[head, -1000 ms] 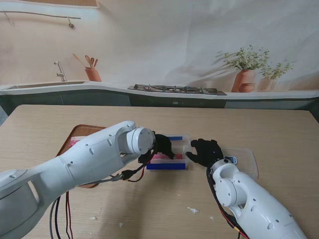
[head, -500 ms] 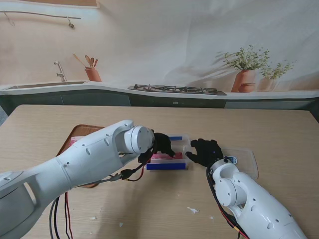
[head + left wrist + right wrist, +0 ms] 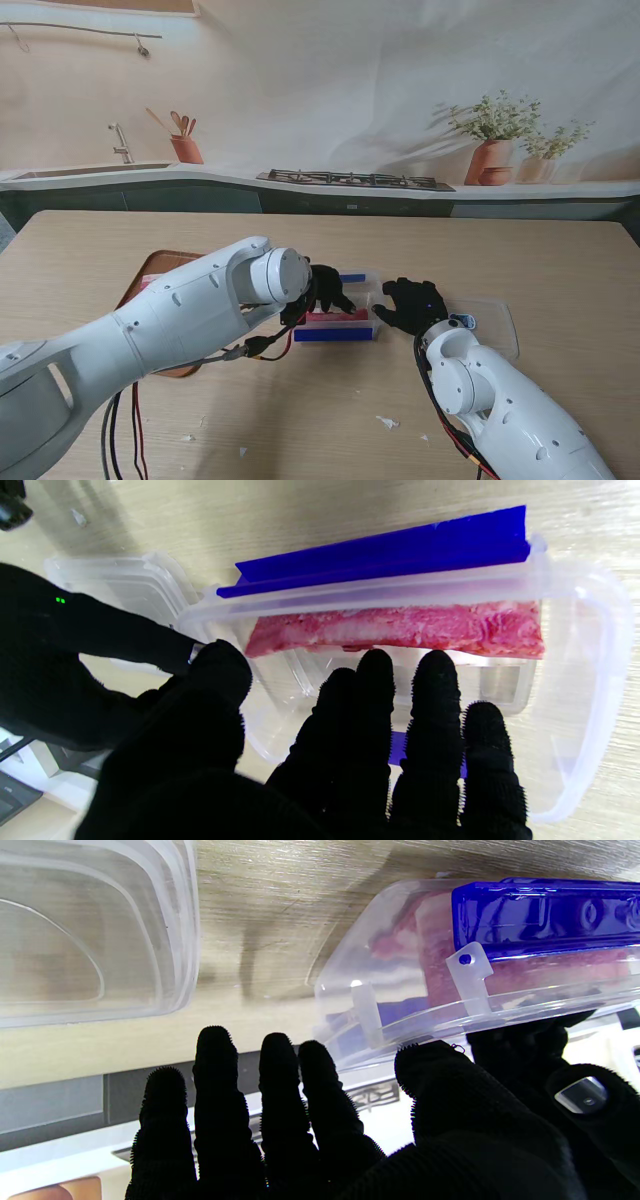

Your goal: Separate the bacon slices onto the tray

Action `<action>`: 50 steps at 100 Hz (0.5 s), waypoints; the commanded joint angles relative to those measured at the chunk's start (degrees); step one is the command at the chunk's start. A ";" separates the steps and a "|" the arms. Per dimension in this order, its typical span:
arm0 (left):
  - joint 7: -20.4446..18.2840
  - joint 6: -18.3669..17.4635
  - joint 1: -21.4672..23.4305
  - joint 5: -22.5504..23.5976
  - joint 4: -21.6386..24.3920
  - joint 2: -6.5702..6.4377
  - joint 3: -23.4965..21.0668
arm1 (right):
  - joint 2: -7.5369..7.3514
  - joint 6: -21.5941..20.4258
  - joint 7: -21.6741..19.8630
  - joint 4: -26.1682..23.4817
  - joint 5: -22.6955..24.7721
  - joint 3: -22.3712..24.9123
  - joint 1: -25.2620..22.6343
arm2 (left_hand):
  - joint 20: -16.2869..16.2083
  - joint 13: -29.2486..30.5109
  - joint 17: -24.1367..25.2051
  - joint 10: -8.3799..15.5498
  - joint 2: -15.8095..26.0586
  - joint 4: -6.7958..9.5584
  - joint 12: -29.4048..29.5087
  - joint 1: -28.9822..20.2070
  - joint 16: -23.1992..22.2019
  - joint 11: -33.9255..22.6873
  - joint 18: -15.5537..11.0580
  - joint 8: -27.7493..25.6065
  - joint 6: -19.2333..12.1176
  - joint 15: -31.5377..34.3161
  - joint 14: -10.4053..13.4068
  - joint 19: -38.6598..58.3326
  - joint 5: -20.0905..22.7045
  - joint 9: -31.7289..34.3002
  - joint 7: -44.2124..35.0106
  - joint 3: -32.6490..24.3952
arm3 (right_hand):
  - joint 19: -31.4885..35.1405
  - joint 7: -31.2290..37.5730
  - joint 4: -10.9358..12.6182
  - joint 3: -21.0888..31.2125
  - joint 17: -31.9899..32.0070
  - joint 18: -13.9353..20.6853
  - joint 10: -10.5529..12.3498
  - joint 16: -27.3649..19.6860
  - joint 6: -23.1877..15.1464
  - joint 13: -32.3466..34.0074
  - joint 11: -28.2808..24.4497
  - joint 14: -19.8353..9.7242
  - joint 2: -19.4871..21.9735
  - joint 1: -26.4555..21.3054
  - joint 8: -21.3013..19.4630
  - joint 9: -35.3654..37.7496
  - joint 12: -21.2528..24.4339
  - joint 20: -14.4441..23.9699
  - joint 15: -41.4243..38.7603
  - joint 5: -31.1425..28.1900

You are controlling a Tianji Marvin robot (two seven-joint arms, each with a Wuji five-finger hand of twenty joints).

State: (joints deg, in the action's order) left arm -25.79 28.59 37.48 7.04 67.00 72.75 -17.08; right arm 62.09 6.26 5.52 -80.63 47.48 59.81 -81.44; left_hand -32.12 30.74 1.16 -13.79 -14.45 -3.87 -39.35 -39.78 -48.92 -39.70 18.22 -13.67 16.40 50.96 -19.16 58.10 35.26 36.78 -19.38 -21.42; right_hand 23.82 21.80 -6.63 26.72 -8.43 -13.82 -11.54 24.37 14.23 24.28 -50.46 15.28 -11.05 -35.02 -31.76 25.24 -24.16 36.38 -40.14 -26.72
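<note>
Left hand (image 3: 320, 760) spread, empty | bacon (image 3: 395, 630) just past fingertips | right hand (image 3: 280, 1125) spread beside container (image 3: 400, 1005)

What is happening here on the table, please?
The robot works at a clear container with blue clips that holds bacon. Its left hand reaches into the open container, fingertips close to the meat. The right hand rests open beside the container. The lid lies to the right; the wooden tray waits on the left.

A staged kitchen set is suggested by a printed backdrop (image 3: 330, 90) across the upper frame, where sink, hob and potted plants are pictured.
</note>
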 commanded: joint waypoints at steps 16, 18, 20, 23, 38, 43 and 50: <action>-4.97 -2.51 -3.19 0.23 -1.74 0.95 3.65 | 0.49 0.02 -1.06 0.69 0.02 -0.37 -0.74 | -1.49 0.69 1.98 3.47 2.19 2.34 -3.74 -0.43 -1.91 -1.01 -0.10 -2.30 -3.28 0.39 0.37 0.56 5.66 3.03 -4.51 4.33 | 0.22 0.07 2.59 -0.10 0.00 -1.14 0.20 0.40 -6.39 0.05 1.00 1.33 0.98 -1.90 0.54 -2.04 0.49 1.20 -1.18 -0.68; -5.29 -2.98 -3.48 0.39 -2.05 1.04 4.03 | 0.49 0.02 -1.05 0.69 0.02 -0.36 -0.75 | -1.49 0.47 2.05 3.69 2.26 2.35 -3.65 -0.50 -1.79 -0.78 -0.27 -2.44 -3.58 0.11 0.62 0.49 5.81 2.81 -4.76 4.39 | 0.22 0.08 2.59 -0.09 0.00 -1.14 0.19 0.40 -6.39 0.04 1.03 1.28 0.97 -1.91 0.53 -2.11 0.51 1.20 -1.18 -0.71; -5.61 -3.38 -3.75 0.51 -2.32 1.13 4.38 | 0.50 0.01 -1.03 0.70 0.02 -0.35 -0.76 | -1.50 0.25 2.09 3.96 2.38 2.36 -3.56 -0.53 -1.65 -0.57 -0.40 -2.60 -3.92 -0.18 0.92 0.44 5.79 2.59 -5.02 4.48 | 0.25 0.05 2.60 -0.09 -0.07 -1.16 0.23 0.41 -6.37 0.05 1.09 1.32 0.96 -1.92 0.53 -2.26 0.54 1.21 -1.20 -0.64; -6.00 -3.86 -4.04 0.60 -2.68 1.26 4.78 | 0.50 0.00 -1.00 0.71 0.03 -0.33 -0.76 | -1.50 -0.20 2.21 4.17 2.51 2.41 -3.26 -0.69 -1.25 -0.06 -0.63 -2.92 -4.22 -0.96 1.25 0.24 5.48 2.11 -5.46 4.70 | 0.26 0.06 2.61 -0.05 -0.10 -1.19 0.22 0.41 -6.40 0.05 1.09 1.32 0.96 -1.96 0.53 -2.28 0.55 1.22 -1.21 -0.67; -6.39 -6.53 -4.63 1.93 -4.33 1.85 6.12 | 0.52 -0.01 -0.89 0.71 0.02 -0.24 -0.81 | -1.63 -4.82 3.20 4.95 2.27 2.64 1.90 -1.19 3.15 5.50 -1.56 -3.39 -6.08 -7.84 2.92 -0.85 3.62 -2.80 -5.56 5.20 | 0.28 0.10 2.60 -0.04 -0.12 -1.25 0.22 0.42 -6.36 -0.02 1.24 1.22 0.97 -1.90 0.50 -2.58 0.66 1.23 -1.22 -0.70; -6.43 -7.44 -4.75 2.46 -4.81 1.97 6.44 | 0.52 -0.04 -0.83 0.73 0.03 -0.23 -0.81 | -1.46 -6.63 3.38 4.99 2.01 2.69 6.18 -1.09 7.43 8.64 -1.74 -3.03 -5.99 -13.06 3.35 -1.63 2.29 -4.90 -4.77 5.19 | 0.29 0.10 2.60 -0.04 -0.15 -1.24 0.20 0.43 -6.38 0.05 1.28 1.26 0.95 -1.92 0.49 -2.61 0.69 1.23 -1.26 -0.67; -6.16 -8.01 -4.64 2.96 -5.30 2.12 6.50 | 0.53 -0.06 -0.81 0.73 -0.02 -0.21 -0.82 | -0.49 -8.88 3.67 4.68 1.68 2.74 11.12 -0.86 12.35 11.52 -1.62 -2.65 -5.44 -18.50 3.75 -3.45 0.32 -7.24 -4.10 4.75 | 0.30 0.11 2.60 -0.03 -0.17 -1.23 0.21 0.44 -6.36 -0.01 1.29 1.27 1.01 -1.91 0.48 -2.63 0.72 1.24 -1.26 -0.69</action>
State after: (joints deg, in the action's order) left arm -31.30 20.15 32.88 10.02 62.05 74.42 -10.49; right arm 62.17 6.19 5.71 -80.52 47.50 59.88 -81.48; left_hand -32.73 24.06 3.84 -10.20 -13.78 -3.86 -31.62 -39.94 -40.08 -30.38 17.23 -16.32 11.22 36.05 -16.10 56.53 37.02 31.46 -23.58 -17.22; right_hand 23.82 21.78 -6.63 26.71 -8.49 -13.82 -11.54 24.36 14.23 24.28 -49.87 15.28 -10.98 -35.02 -31.75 24.17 -23.95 36.38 -40.14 -26.75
